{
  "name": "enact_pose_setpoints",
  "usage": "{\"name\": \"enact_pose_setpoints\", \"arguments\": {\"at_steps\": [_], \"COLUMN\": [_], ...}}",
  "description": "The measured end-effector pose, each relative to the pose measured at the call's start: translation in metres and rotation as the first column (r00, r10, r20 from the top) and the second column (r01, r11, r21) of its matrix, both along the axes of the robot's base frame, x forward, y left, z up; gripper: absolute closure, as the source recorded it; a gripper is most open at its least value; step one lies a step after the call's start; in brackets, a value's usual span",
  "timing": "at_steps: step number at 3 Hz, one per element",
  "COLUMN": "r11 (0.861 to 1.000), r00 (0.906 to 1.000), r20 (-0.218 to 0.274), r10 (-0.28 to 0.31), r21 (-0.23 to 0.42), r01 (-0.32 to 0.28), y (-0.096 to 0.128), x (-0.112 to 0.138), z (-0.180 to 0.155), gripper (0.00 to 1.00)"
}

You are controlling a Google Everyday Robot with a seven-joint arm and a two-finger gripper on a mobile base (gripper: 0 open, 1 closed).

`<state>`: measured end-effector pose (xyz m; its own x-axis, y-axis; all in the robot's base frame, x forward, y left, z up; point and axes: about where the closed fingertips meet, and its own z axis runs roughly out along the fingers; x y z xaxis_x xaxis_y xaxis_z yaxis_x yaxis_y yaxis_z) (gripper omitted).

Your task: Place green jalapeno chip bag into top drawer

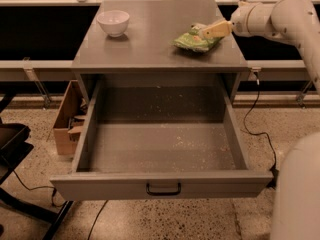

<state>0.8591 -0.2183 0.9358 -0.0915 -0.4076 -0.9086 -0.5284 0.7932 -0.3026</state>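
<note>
The green jalapeno chip bag (pixel 194 40) lies flat on the grey cabinet top (pixel 150 39), towards its right side. My gripper (pixel 214 31), pale tan at the end of the white arm (pixel 280 16), reaches in from the right and sits at the bag's upper right end, touching or just above it. The top drawer (pixel 100 186) is pulled fully open below the cabinet top. Its crumb-speckled floor holds nothing, and its small black handle (pixel 163 189) faces me.
A white bowl (pixel 113 22) stands at the cabinet top's back left. A cardboard box (pixel 67 119) sits on the floor left of the drawer. A black cable (pixel 260 129) hangs on the right. My white body (pixel 297 194) fills the lower right corner.
</note>
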Motion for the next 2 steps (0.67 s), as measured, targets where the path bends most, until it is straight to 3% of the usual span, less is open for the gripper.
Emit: {"name": "enact_pose_setpoints", "arguments": {"at_steps": [1, 2], "r11": [0.992, 0.983], "r00": [0.9977, 0.9917], "r20": [-0.036, -0.067], "r10": [0.058, 0.110], "r21": [0.112, 0.153], "r01": [-0.054, -0.099], "y": [0.018, 0.033], "x": [0.019, 0.025], "z": [-0.019, -0.027], "gripper": [0.00, 0.00]}}
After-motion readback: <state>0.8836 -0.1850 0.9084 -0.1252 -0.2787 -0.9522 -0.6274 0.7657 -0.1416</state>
